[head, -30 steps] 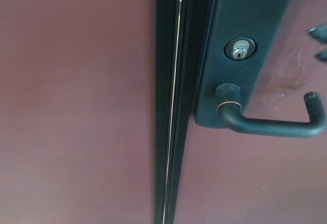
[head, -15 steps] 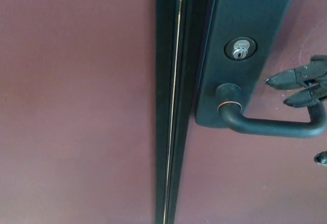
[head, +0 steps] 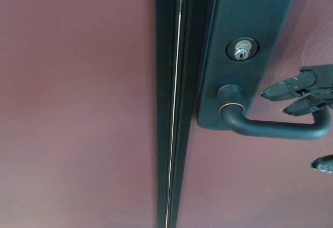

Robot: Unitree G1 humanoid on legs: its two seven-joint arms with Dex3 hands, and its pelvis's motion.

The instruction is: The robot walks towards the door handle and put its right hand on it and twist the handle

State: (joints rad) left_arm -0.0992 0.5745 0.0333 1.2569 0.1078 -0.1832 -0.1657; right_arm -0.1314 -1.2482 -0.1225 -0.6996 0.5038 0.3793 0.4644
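Your door handle [head: 276, 128] is a dark lever whose long axis runs almost level across the picture, from its round hub on the dark lock plate [head: 244, 25] out to the right, where the tip bends upward near the frame edge. It sits below the keyhole [head: 240, 49], on the reddish door [head: 78, 108], right of the dark vertical door edge strip [head: 174, 103].

Look at your right hand [head: 307, 95]: two fingers [head: 283, 88] reach in from the right edge, pointing left, just above the outer part of the lever bar and crossing in front of its upturned tip. The thumb tip [head: 322, 163] shows below the bar at the right edge. So the lever lies between the fingers above and the thumb below. The digits are spread, not closed around the bar; you cannot tell whether the lower finger touches the upturned tip.

Against the frame half a second ago, the fingers reach a little further left along the lever, and the handle keeps the same angle. The whole view has shifted slightly.
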